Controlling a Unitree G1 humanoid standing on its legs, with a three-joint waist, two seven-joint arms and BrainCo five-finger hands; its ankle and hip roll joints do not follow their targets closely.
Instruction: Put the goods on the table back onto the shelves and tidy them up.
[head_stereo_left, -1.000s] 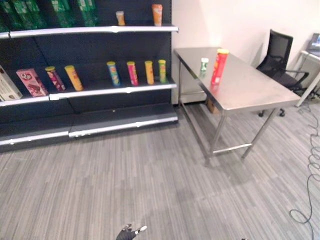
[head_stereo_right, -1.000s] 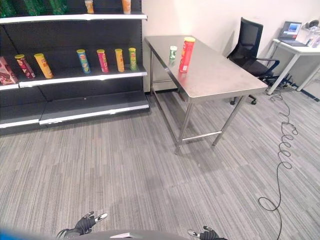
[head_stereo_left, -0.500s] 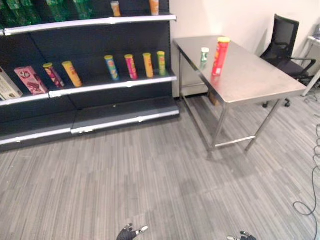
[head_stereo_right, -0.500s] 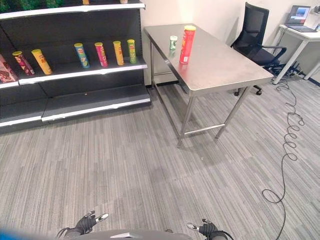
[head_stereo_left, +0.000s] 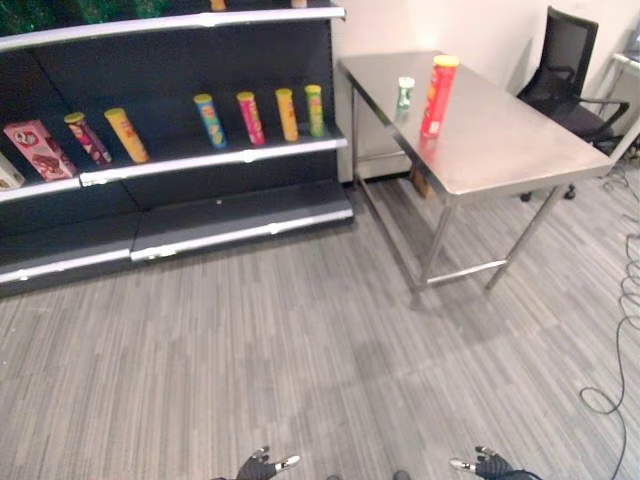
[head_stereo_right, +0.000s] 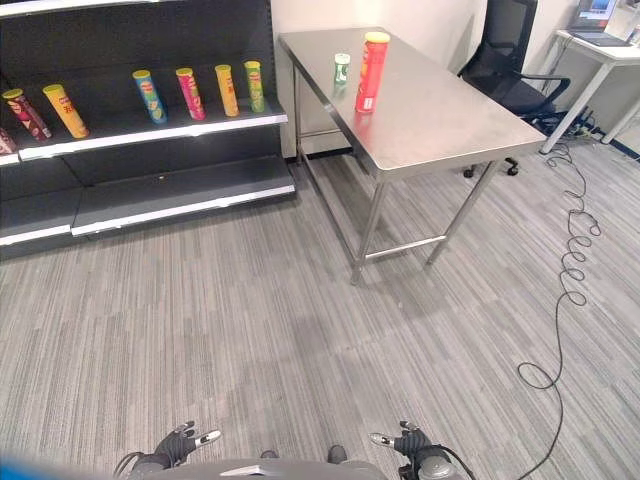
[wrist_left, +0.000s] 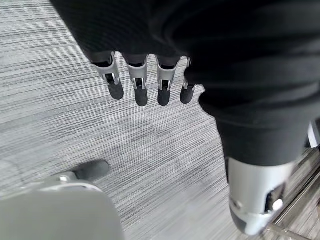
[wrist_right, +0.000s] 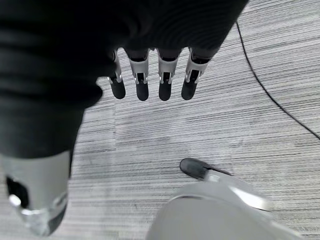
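Note:
A tall red can with a yellow lid (head_stereo_left: 438, 95) stands on the steel table (head_stereo_left: 500, 150) at the right, and a small green can with a white lid (head_stereo_left: 405, 93) stands just left of it. The dark shelves (head_stereo_left: 215, 155) to the left hold a row of upright cans (head_stereo_left: 249, 117) and two leaning cans (head_stereo_left: 124, 134). My left hand (head_stereo_right: 178, 447) and right hand (head_stereo_right: 410, 441) hang low at the bottom edge, far from the table. In the wrist views the left hand's fingers (wrist_left: 141, 85) and the right hand's fingers (wrist_right: 150, 80) are straight and hold nothing, over the floor.
A pink box (head_stereo_left: 38, 149) leans on the shelf's left part. A black office chair (head_stereo_left: 565, 70) stands behind the table, with a white desk (head_stereo_right: 600, 50) and a laptop (head_stereo_right: 593, 8) farther right. Grey carpet floor (head_stereo_left: 300, 330) lies between me and the shelves.
The whole picture has shifted: shelves and table sit higher and closer, so the camera has moved forward and tipped down. My right hand now shows more at the bottom edge.

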